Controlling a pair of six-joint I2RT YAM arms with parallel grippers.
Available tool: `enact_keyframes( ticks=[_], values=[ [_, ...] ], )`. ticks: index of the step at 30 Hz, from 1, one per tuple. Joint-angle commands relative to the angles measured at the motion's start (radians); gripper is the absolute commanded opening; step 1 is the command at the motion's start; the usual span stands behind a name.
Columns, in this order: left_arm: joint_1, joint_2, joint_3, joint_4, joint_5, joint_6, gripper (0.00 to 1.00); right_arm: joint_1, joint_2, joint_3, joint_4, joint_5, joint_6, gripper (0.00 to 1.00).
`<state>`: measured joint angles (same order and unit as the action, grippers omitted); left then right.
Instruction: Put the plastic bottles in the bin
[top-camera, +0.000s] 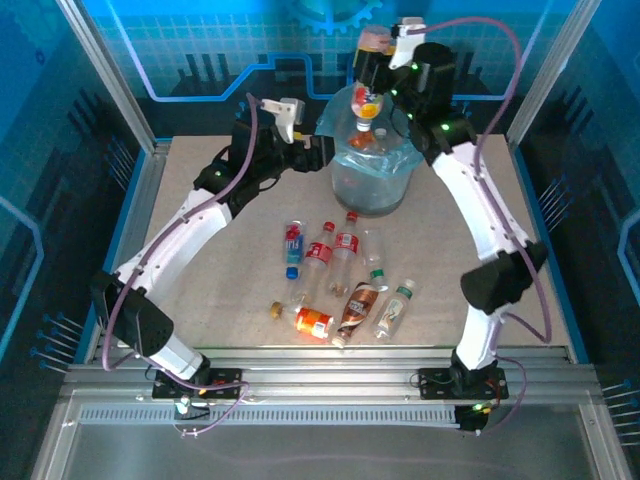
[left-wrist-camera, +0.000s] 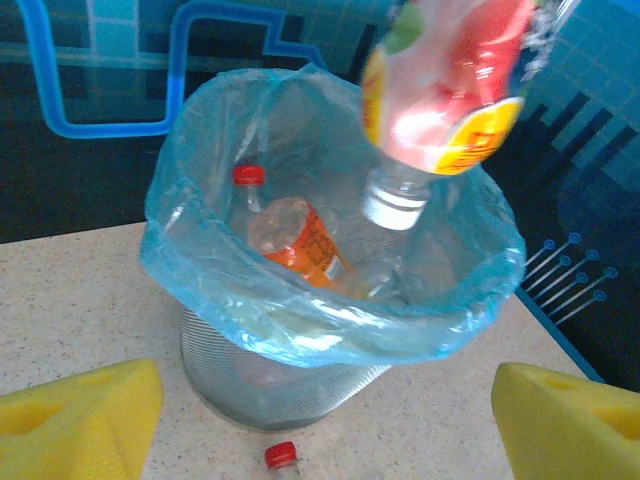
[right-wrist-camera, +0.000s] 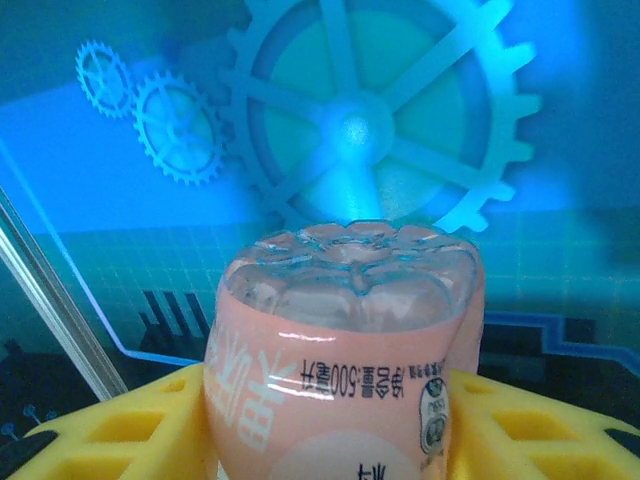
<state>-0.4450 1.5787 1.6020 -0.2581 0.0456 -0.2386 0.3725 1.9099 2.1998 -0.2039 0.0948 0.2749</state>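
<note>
While right pincer (right-wrist-camera: 340, 430) clamped pink bottle (left-wrist-camera: 450, 80) over bin (left-wrist-camera: 200, 260), left pincer (left-wrist-camera: 320, 420) stood apart; few inside bottles (left-wrist-camera: 300, 240), many loose bottles (top-camera: 340, 280) on counter (top-camera: 250, 270) at 6 o'clock.

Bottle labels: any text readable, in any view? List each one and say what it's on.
"500", with Chinese characters beside it, printed upside down: label of the pink bottle, right wrist view.
Large white characters at that label's left edge: cut off, unreadable.
Orange bottle in the bin: print blurred, unreadable.
Table bottles, top view: labels too small to read.
</note>
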Motion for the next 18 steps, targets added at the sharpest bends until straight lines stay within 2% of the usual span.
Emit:
enact_keyframes(
  ticks=[1, 4, 7, 13, 18],
  values=[
    [0.042, 0.025, 0.040, -0.018, 0.037, -0.023, 0.87, 0.014, 0.105, 0.119, 0.018, -0.049, -0.014, 0.53],
    [0.071, 0.038, 0.036, -0.014, 0.050, -0.028, 0.87, 0.013, 0.187, 0.142, 0.042, -0.074, -0.015, 0.53],
    [0.091, 0.058, 0.034, -0.013, 0.061, -0.023, 0.87, 0.014, 0.244, 0.107, 0.084, -0.077, -0.024, 0.58],
    [0.115, 0.091, 0.027, -0.003, 0.076, -0.039, 0.86, -0.016, 0.251, -0.157, 0.292, -0.126, 0.060, 0.61],
    [0.116, 0.106, 0.030, 0.007, 0.083, -0.033, 0.86, -0.039, 0.212, -0.326, 0.426, -0.147, 0.091, 0.70]
  ],
)
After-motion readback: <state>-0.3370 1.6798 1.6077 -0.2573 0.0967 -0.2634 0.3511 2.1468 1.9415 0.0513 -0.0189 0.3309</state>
